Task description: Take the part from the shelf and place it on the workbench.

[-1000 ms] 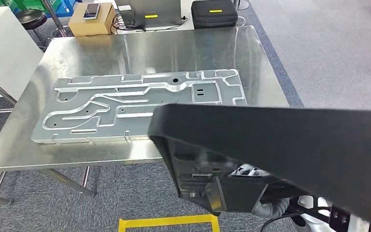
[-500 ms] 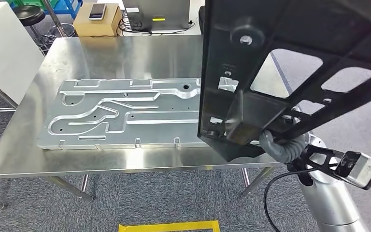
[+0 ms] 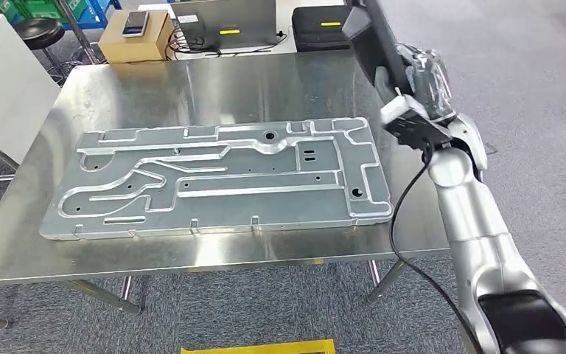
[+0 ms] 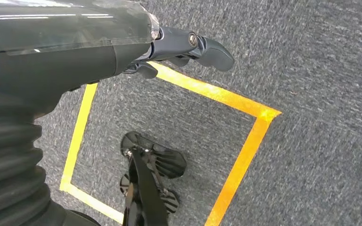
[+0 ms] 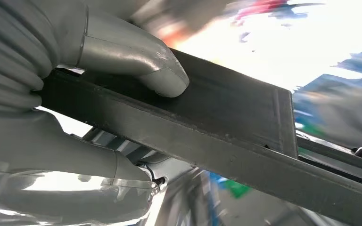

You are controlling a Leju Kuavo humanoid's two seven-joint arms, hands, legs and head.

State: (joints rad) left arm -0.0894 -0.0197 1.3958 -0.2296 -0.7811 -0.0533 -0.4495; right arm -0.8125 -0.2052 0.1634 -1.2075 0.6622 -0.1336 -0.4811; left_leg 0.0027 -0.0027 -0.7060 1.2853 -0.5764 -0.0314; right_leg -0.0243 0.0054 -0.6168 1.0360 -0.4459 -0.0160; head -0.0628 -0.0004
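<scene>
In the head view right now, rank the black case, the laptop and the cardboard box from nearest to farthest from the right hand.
1. Black case: behind the table's far edge, just left of the right hand.
2. Laptop: further left along that edge.
3. Cardboard box: farthest, beyond the table's far left corner.
</scene>
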